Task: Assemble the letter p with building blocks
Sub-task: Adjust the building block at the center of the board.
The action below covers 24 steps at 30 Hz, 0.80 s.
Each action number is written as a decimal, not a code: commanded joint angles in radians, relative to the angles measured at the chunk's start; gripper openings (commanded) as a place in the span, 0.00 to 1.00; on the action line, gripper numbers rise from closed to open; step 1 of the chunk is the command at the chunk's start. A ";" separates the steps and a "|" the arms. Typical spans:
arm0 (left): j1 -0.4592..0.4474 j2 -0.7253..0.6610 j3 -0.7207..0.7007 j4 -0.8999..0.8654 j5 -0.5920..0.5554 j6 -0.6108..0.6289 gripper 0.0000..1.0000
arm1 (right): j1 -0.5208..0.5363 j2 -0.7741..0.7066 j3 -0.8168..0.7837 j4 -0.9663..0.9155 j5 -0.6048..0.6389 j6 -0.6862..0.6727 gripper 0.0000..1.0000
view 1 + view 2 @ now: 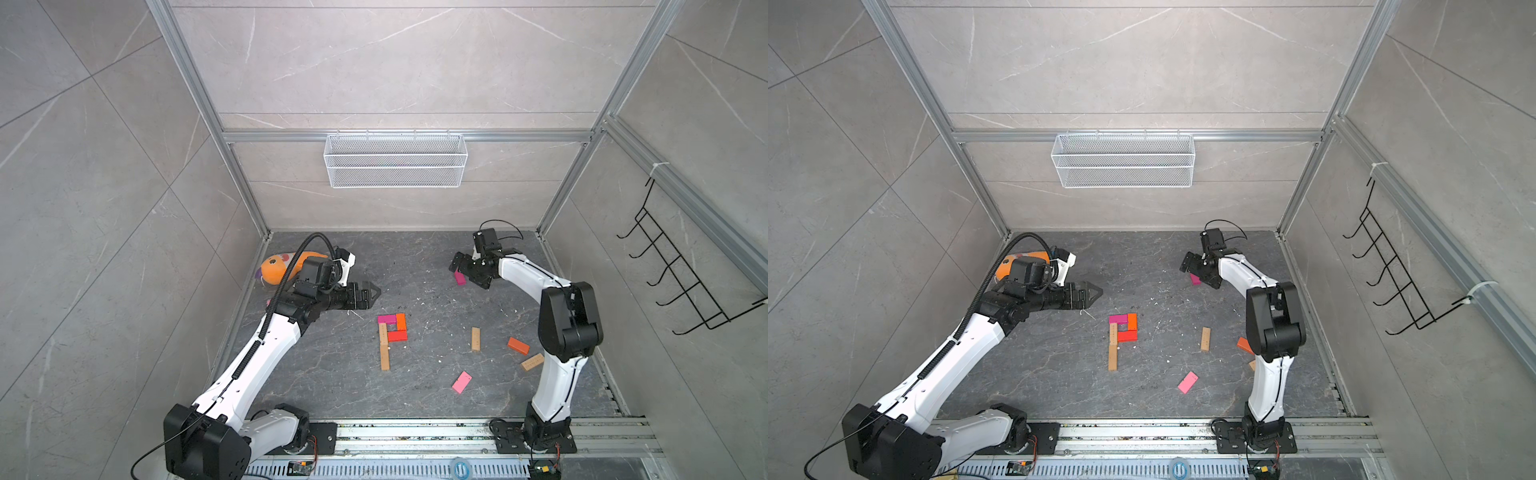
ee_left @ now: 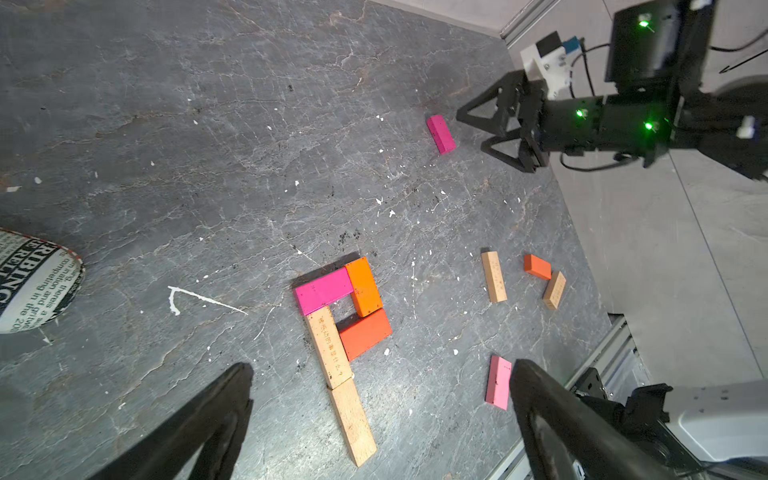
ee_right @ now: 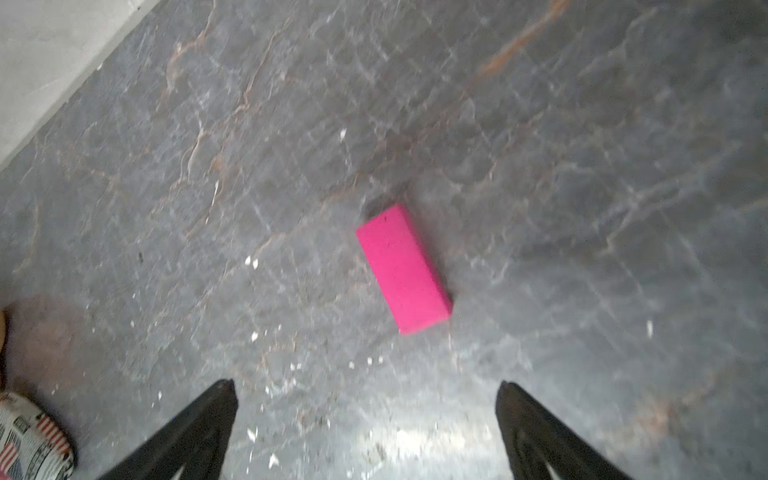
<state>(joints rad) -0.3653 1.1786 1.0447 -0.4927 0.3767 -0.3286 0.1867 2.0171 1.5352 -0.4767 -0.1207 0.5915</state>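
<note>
right end effector (image 3: 365,384): spread wide, empty, nearer arm
magenta brick (image 3: 403,270): flat on counter (image 3: 166,208) just ahead, long axis roughly across my closing line, slightly skewed
left end effector (image 1: 371,292): wide, empty, near letter p (image 1: 384,338)

Bystanders around a dark stone tabletop (image 1: 415,266): a plush, a basket, a rack of hooks.
An orange plush toy (image 1: 272,270) lies at the tabletop's far left corner, close to the wall and partly hidden. A white wire-mesh basket (image 1: 395,160) hangs from the rail on the back wall, and a black wire hook rack (image 1: 681,274) hangs on the right wall. White flecks (image 2: 390,213) speckle the stone. Both wrist views catch a rounded thing printed like newsprint (image 2: 33,286), cut off by the frame.
</note>
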 commanded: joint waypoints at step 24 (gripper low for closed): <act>0.005 0.015 0.008 0.017 0.046 0.016 0.99 | 0.039 0.161 0.084 0.027 -0.214 0.051 1.00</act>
<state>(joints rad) -0.3653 1.1866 1.0447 -0.4923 0.4004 -0.3290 0.1909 2.2139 1.6810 -0.4679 -0.2939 0.5808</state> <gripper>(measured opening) 0.988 0.995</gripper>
